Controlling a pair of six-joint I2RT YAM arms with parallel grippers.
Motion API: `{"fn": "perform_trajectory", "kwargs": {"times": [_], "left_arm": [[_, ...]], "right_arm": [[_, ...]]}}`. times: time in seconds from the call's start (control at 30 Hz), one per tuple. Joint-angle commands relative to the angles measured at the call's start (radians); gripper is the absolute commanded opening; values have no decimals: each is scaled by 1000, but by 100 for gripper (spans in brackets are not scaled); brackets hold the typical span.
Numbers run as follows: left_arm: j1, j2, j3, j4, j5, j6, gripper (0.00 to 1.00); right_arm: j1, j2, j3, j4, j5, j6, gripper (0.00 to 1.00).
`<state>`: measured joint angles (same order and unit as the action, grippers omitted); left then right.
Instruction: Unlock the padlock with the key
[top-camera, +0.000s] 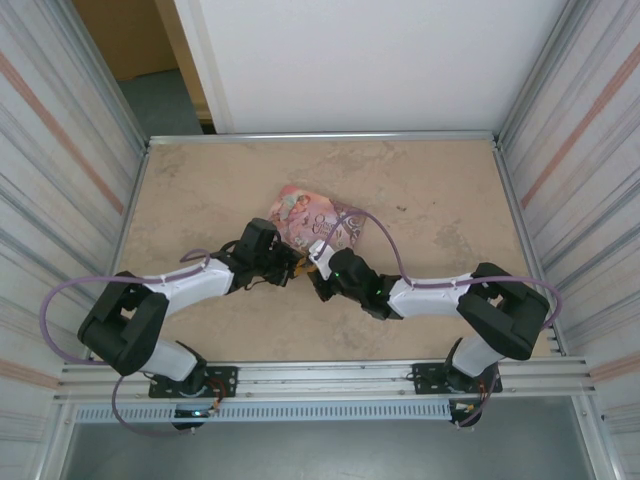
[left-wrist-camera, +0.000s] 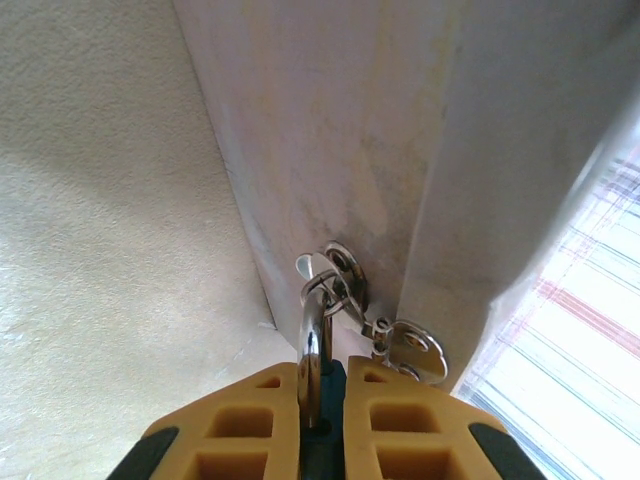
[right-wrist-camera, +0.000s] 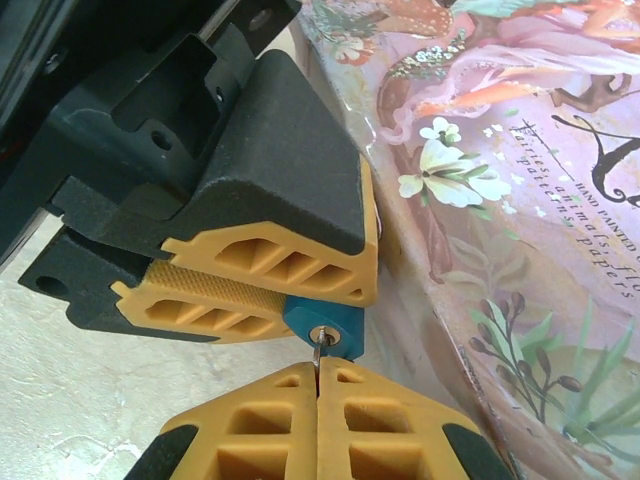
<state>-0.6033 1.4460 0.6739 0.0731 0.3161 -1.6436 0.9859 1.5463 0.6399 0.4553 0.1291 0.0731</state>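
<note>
Gripping | left jaws clamped on padlock (right-wrist-camera: 343, 325) | right jaws pinched on key (right-wrist-camera: 317, 352) in its keyhole

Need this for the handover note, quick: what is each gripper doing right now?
Left gripper: closed, holding the padlock.
Right gripper: closed, holding the key.
</note>
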Motion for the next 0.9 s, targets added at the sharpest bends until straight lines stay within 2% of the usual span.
{"fn": "perform_trajectory", "kwargs": {"times": [0.0, 0.1, 0.3, 0.5, 0.67, 0.87], "left_arm": [[-33, -5, -7, 18, 102, -5, 0], [-33, -6, -10, 14, 98, -6, 0], [-33, -15, -10, 3, 90, -2, 0], [-33, -17, -12, -4, 84, -2, 0], [-33, -16, -8, -5, 87, -2, 0], [-33, -11, -2, -7, 89, -2, 0]], "right_arm": [[-27, -20, 30, 1, 26, 43, 0], [-33, -38, 24, -18, 24, 29, 2], [-62, -125, -25, -73, -5, 30, 20], [-106, -256, -67, -173, -79, 49, 32], [-130, -320, -82, -228, -143, 41, 37], [-100, -311, -79, -225, -177, -24, 40]]}}
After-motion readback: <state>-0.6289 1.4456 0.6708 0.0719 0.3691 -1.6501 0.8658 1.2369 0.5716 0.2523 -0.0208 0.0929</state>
